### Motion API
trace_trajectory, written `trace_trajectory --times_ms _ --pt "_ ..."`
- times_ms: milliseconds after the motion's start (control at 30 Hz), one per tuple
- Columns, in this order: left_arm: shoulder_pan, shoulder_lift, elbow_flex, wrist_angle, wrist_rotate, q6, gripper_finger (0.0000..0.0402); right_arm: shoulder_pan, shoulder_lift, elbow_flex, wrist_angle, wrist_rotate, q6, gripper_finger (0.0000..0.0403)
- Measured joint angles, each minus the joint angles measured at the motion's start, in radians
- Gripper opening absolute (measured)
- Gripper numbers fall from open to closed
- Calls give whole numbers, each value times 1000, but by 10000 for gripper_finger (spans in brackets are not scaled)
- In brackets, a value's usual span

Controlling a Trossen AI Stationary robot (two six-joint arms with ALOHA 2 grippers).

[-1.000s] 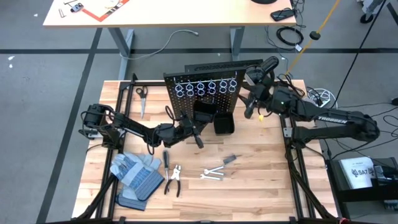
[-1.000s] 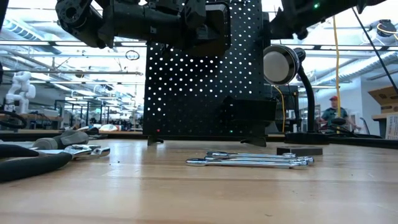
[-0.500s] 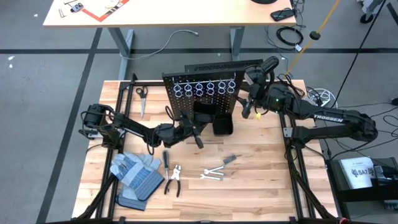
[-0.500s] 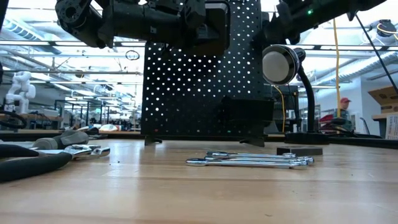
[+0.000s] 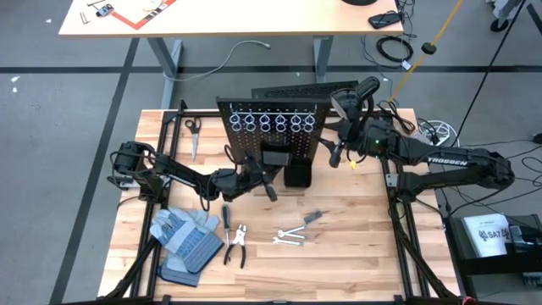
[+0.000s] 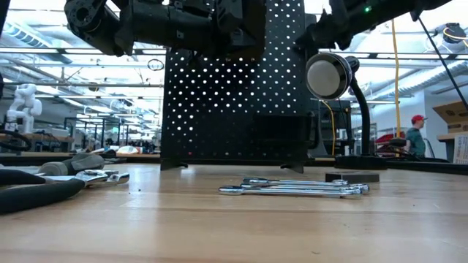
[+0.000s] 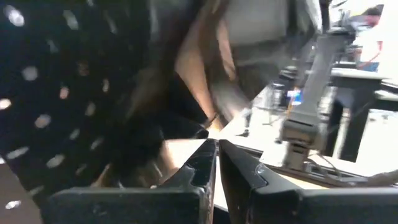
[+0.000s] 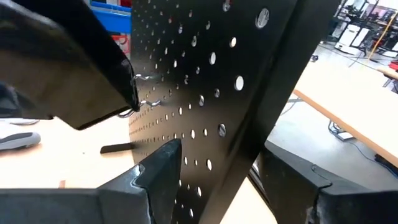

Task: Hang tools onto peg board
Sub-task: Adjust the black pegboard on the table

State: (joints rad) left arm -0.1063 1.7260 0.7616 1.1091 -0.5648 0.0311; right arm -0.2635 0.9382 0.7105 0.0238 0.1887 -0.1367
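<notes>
White lettering "TROSSEN" on the right arm (image 5: 445,161), right of the peg board; "SA7" on the white box at the right.

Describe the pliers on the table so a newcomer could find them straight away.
Start at the upright black peg board at the back of the wooden table. Come toward the front left to the grey-and-blue work gloves. The pliers lie just beside them, dark-handled with the handles splayed, unlike the slim screwdriver above them and the all-silver wrenches.

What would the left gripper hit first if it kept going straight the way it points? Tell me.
Hard to say: the left gripper, fingers shut, points past the peg board's edge, close beside the small black bins. Depth is unclear, so a bin could come first.
</notes>
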Motion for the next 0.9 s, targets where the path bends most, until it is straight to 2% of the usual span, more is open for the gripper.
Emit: trace_trajectory --times_ms 200,900 --pt "0 0 0 1 -70 -2 31 12 1 0 -16 -14 -6 201" --pt "-76 0 0 -65 -110 -8 31 12 1 0 -29 -5 -10 201"
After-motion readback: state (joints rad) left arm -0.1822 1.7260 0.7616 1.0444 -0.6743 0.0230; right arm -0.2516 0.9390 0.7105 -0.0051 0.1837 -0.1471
